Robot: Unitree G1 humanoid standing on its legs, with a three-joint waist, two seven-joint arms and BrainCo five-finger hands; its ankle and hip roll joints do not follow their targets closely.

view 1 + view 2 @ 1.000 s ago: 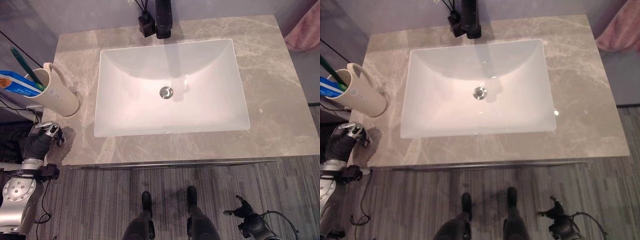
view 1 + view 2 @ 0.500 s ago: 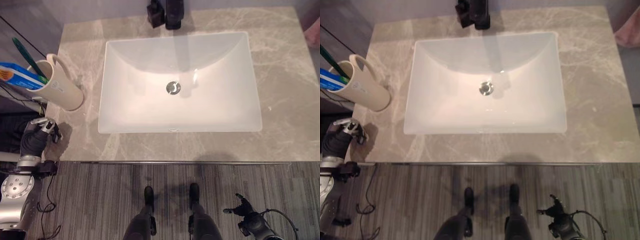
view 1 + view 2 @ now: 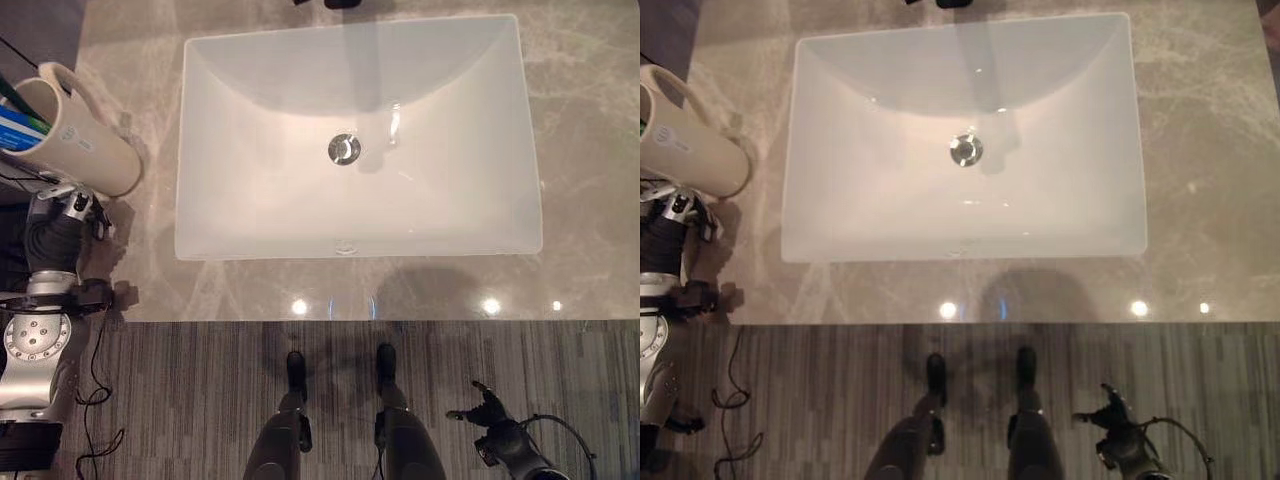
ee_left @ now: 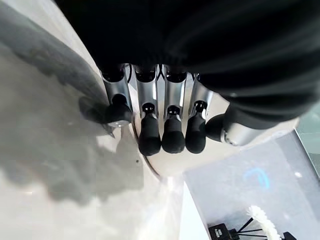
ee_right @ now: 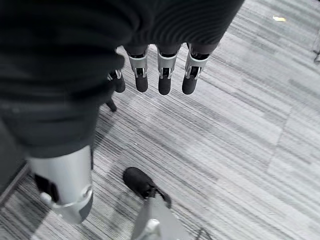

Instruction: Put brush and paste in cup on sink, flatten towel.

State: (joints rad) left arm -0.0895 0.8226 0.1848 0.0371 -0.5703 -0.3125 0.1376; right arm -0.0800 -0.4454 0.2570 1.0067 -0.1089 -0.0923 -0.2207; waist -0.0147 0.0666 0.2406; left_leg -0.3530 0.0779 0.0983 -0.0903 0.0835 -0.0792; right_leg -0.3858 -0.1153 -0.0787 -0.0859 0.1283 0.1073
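Resting at the left end of the marble bench (image 3: 590,180), the cream cup (image 3: 75,140) stands just beside the white sink (image 3: 355,140), its mouth tilted outward; a blue paste tube (image 3: 18,128) lies in it, and the brush cannot be made out at the view's edge. The left hand (image 3: 62,205) hangs just below the cup with fingers (image 4: 150,135) closed, holding nothing, which suggests the cup is loaded. The right hand (image 3: 492,412) hangs low over the striped floor (image 5: 240,140), fingers relaxed and empty, idle. No towel is visible, so flattening likely remains.
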